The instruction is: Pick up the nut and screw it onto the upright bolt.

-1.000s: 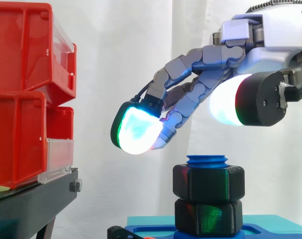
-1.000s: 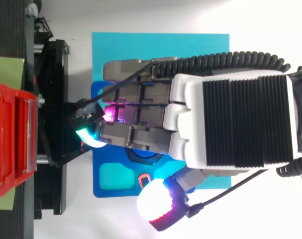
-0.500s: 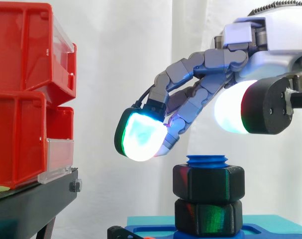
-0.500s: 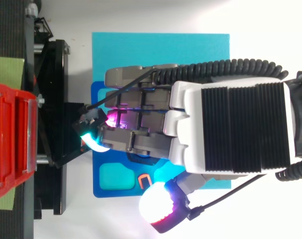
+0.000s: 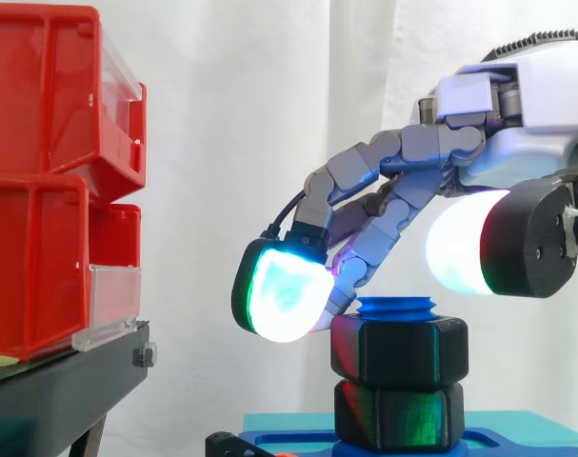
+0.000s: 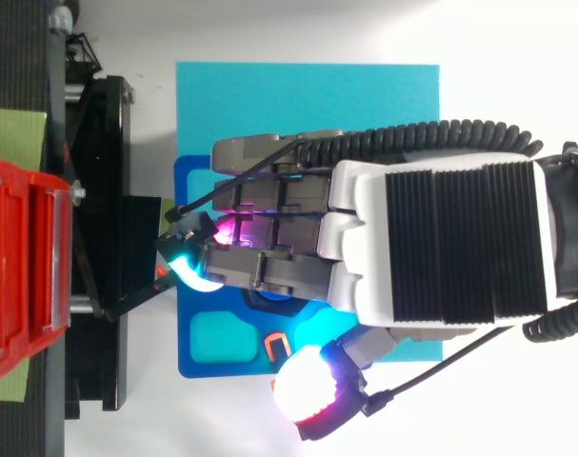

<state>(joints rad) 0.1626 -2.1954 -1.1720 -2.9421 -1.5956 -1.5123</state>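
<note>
Black hexagonal nut [image 5: 399, 350] already threaded on blue upright bolt [image 5: 397, 307].
Above bolt, hand [image 5: 395, 179] open-fingered, gripping nothing; possibly final tightening left.

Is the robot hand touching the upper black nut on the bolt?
Cannot tell. In the side view the robot hand meets the upper nut; depth is unclear.

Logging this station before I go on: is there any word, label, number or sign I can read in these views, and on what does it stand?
No readable text in either view.
Orange mark on the blue base: an outline shape, not legible as a letter or number.
Clear label holder on the red bins: no print that I can make out.
Black nuts and blue bolt: no marking visible.
</note>
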